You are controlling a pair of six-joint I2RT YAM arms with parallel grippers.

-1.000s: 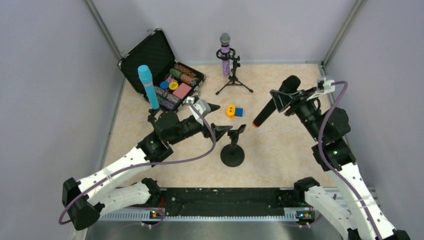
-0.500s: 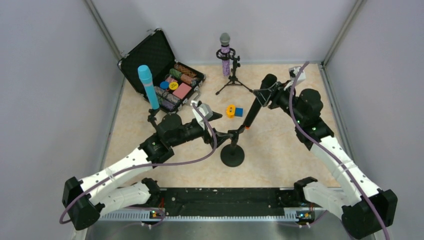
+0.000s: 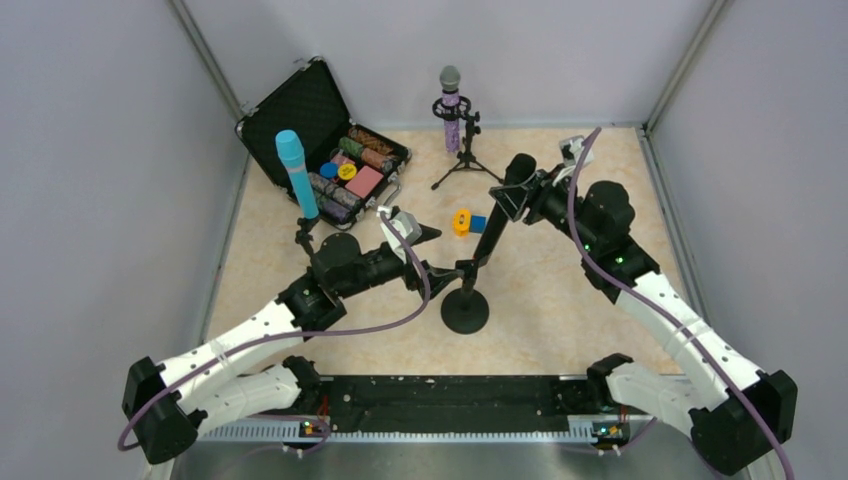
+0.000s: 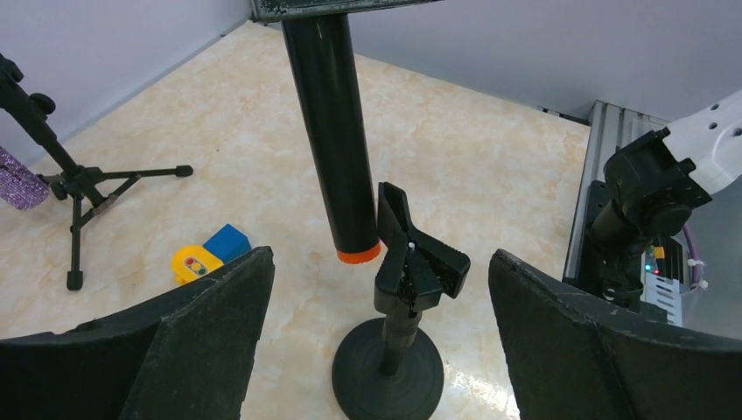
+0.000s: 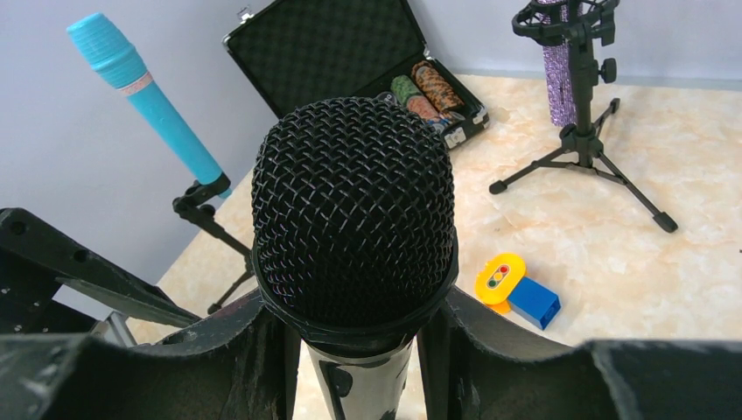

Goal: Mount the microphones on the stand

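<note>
Three microphones show: a black microphone mid-scene, a purple microphone far, a light-blue microphone left. Three stands show: a tripod stand far, a round-base stand near, a thin stand left. There is also one case, one yellow toy and one blue block.

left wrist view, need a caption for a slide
Black microphone, orange end down, hangs beside the clip of the round-base stand, framed by the open left tool.

The black microphone ends in an orange ring, its grille a black woven mesh. At ten o'clock is an all light-blue microphone; at twelve, a glittery purple microphone with a silver grille — the table is cream marbled with tan.
</note>
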